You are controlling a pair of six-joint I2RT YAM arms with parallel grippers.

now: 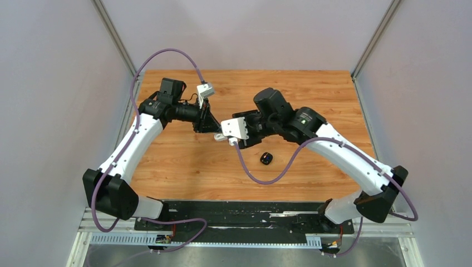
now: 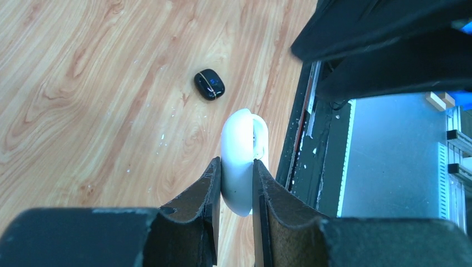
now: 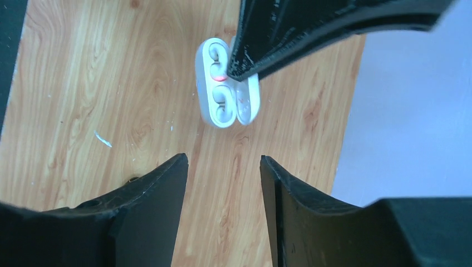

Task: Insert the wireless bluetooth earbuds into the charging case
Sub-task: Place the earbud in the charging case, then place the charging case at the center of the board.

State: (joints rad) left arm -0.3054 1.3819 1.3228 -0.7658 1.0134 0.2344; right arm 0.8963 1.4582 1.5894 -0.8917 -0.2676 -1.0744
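— Wooden table (image 1: 183,167) stretches wide on both sides of the grippers, and grey walls close it in. What does the left gripper (image 2: 236,162) have?
— It is clamped on the open white charging case (image 2: 240,139), off the wood.
— And the right gripper (image 3: 223,159)?
— Jaws wide apart with nothing between them, the case just ahead. White earbuds (image 3: 221,104) seem seated inside it. A black case (image 2: 209,84) lies below.

We find the white charging case (image 3: 218,100) open, its lid swung aside on the hinge and both wells exposed. It is held in the air, pinched at one end by the left gripper (image 2: 236,167). A small red spot shows between the wells. We cannot tell whether earbuds sit inside.
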